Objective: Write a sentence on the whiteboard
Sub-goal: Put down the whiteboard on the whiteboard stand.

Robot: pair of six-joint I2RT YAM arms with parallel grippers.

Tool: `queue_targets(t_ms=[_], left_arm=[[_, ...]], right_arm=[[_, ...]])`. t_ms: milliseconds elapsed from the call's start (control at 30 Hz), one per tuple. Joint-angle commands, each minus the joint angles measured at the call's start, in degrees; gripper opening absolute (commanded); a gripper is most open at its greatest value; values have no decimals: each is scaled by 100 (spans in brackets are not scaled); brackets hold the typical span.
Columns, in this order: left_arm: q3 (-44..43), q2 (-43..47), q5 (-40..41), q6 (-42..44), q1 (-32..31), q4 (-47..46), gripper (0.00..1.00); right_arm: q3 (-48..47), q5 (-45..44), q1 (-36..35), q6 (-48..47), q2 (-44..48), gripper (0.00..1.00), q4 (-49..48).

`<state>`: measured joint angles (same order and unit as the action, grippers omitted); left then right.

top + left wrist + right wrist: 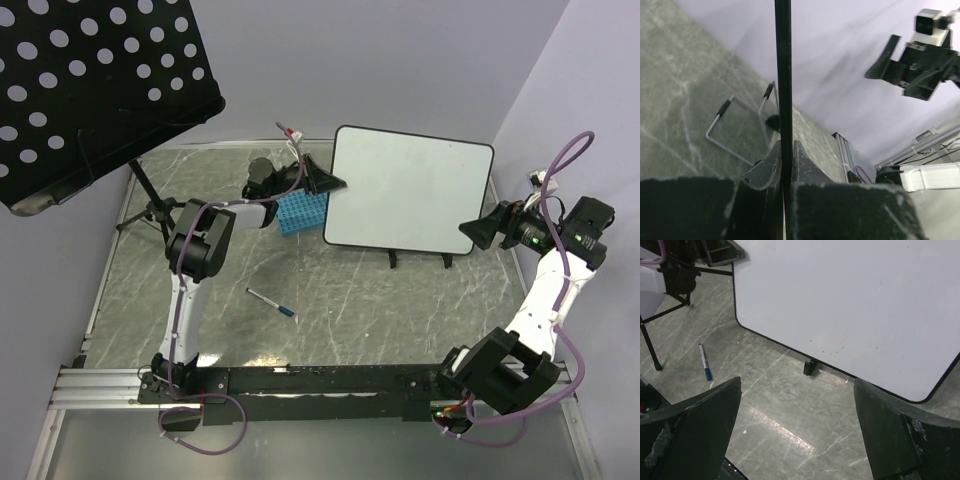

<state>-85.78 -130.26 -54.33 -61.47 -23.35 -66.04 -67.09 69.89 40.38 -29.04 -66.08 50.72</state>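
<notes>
One white marker pen with a blue tip (272, 302) lies loose near the middle of the grey marbled worktop (350, 330). Farther back, the large white rectangular whiteboard (410, 190), with rounded corners and a thin dark rim, stands on small black feet toward the far edge. The right gripper (468, 230) is spread wide and holds nothing, near the board's right edge but apart from it. The left gripper (338, 183) is clamped tight on the board's left edge, beside a blue gridded rack (302, 212)
</notes>
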Motion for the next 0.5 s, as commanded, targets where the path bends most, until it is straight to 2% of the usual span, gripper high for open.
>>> queue_targets(t_ms=[0,233,467], left_arm=[[-449,27,625,-5,-73,-981,1],[-229,-193,669,4,-99,-1446,1],[579,-70,713,320,-152,-1947,1]], right_arm=[[38,192,-4,-102,69,100,-18],[82,201,-4,-93,52,100,-1],[196,280,-4,-67,34,100,-53]])
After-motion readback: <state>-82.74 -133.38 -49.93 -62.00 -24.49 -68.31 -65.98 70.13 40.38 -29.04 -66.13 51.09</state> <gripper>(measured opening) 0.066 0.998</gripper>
